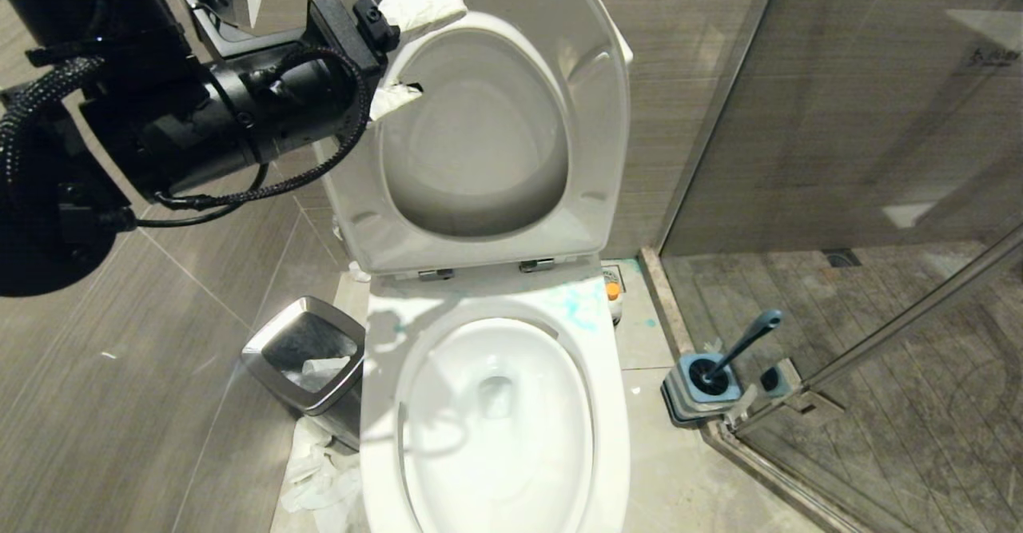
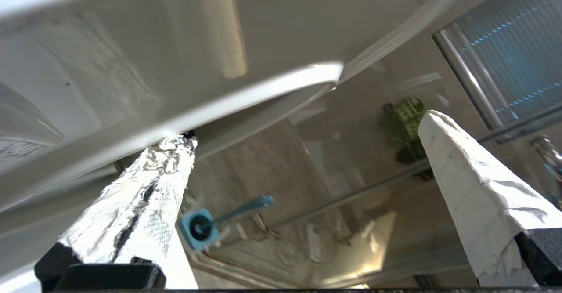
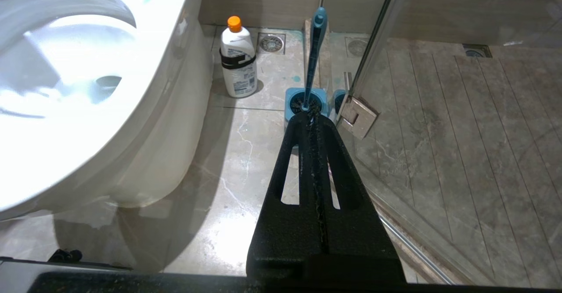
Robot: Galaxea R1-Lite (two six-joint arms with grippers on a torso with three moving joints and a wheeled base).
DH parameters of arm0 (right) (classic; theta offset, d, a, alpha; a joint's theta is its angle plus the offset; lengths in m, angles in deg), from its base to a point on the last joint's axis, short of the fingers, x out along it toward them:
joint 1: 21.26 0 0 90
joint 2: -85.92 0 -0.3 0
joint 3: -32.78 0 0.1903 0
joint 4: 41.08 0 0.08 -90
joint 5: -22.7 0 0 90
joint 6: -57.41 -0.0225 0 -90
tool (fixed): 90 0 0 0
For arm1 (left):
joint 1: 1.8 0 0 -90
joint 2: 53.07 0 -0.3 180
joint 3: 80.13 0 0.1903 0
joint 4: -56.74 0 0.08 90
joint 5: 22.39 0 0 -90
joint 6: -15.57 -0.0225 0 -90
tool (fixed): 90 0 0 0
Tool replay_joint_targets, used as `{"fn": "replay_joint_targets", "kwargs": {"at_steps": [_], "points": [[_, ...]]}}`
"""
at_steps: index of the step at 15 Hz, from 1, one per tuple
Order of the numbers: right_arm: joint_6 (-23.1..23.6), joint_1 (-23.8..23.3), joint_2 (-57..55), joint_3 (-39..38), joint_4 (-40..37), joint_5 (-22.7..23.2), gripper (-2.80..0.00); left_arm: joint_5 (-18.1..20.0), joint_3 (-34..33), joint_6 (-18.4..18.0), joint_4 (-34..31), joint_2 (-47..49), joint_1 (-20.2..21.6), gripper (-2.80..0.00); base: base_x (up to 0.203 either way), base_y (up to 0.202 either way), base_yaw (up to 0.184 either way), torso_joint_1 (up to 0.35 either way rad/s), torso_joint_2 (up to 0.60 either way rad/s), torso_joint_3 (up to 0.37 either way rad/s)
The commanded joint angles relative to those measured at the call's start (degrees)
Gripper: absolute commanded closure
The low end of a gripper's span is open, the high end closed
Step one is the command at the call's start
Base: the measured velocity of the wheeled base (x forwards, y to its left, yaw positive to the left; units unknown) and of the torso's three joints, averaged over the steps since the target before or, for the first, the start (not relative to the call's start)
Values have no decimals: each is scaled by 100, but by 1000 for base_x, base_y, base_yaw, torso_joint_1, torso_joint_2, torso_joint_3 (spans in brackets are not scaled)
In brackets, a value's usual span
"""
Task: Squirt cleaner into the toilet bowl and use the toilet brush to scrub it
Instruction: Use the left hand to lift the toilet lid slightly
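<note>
Tiled floor (image 1: 160,341) has the toilet (image 1: 495,405) planted in the middle, with a steel waste bin (image 1: 308,361) and crumpled paper (image 1: 320,469) on one side. On the other side, the cleaner bottle (image 3: 238,58) stands just beside the toilet's base, and the brush holder (image 1: 703,389) sits by the glass shower door's hinge.

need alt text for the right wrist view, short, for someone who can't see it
The right tool, shut and empty, hangs low over the bathroom floor. Ahead of it the toilet brush stands in its holder by the glass shower door, with the cleaner bottle on the floor beside the toilet bowl.
</note>
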Motion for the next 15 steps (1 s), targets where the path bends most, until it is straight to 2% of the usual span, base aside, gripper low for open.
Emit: {"fn": "replay_joint_targets", "kwargs": {"at_steps": [1, 4, 10, 12, 15], "points": [[5, 2, -4, -1, 3, 2, 0, -187, 200, -235, 21, 257, 15, -280, 0, 0, 0, 0, 0, 0], [5, 9, -4, -1, 3, 2, 0, -644, 404, -583, 21, 475, 21, -280, 0, 0, 0, 0, 0, 0], [5, 4, -4, -1, 3, 2, 0, -1613, 1012, -885, 119, 887, 9, -280, 0, 0, 0, 0, 0, 0], [5, 9, -4, -1, 3, 2, 0, -2000, 1186, -1013, 333, 1090, -38, -280, 0, 0, 0, 0, 0, 0], [5, 3, -4, -1, 3, 2, 0, -2306, 1196, -1136, 741, 1336, -120, -280, 0, 0, 0, 0, 0, 0]]}}
